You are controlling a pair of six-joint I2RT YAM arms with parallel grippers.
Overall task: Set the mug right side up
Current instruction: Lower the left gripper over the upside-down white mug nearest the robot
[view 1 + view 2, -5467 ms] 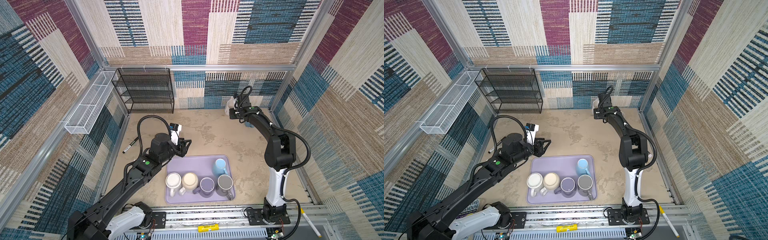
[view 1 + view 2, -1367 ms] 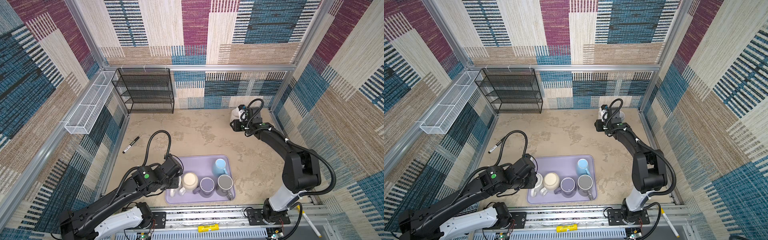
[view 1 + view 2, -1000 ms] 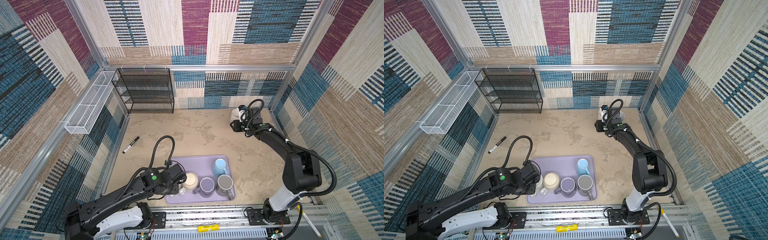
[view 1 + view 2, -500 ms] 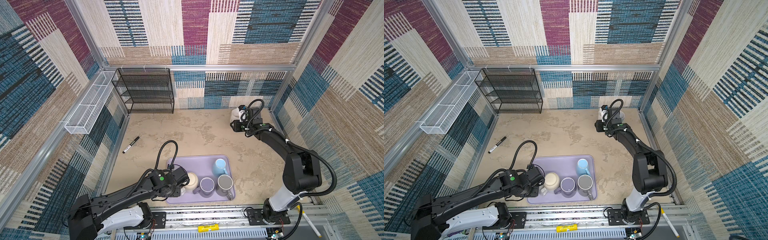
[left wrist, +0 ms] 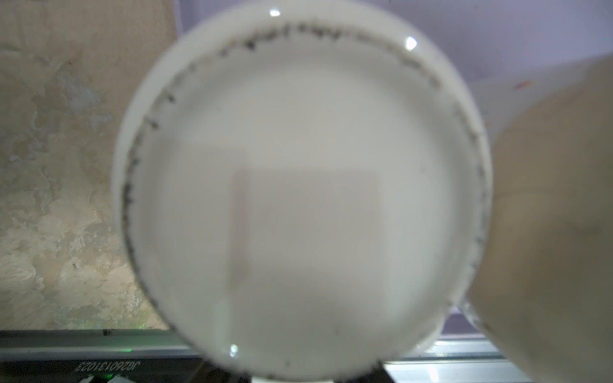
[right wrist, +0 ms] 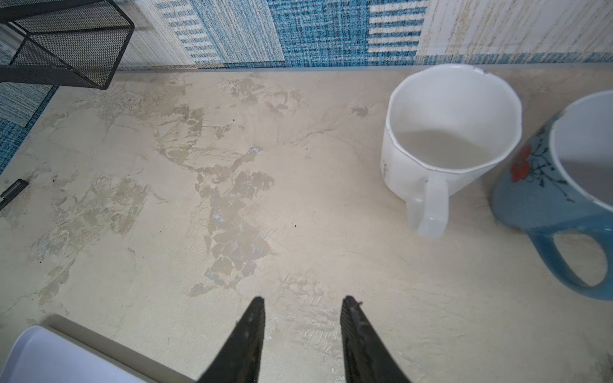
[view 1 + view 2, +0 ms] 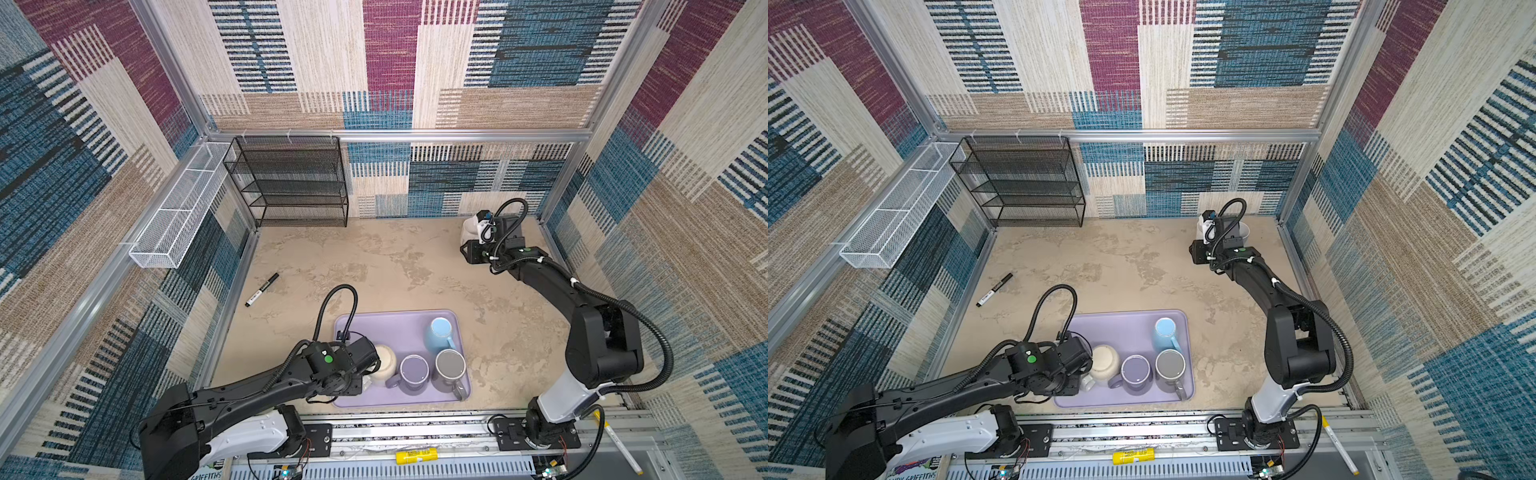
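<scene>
Left wrist view alone shows the mug [image 5: 298, 199] base, blurred; left gripper [image 7: 360, 372] state untellable; right gripper [image 6: 302, 308] parted, empty.

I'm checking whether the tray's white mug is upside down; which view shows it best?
The left wrist view: the white mug fills the frame base-up, though blurred. Both top views show only a sliver under the left arm; the right wrist view misses it.

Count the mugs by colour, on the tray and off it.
White: 2 (front white mug, back white mug)
Cream: 1 (cream mug)
Purple: 1 (purple mug)
Grey: 1 (grey mug)
Light blue: 1 (light blue mug)
Blue with red flower: 1 (floral blue mug)
Total: 7
</scene>
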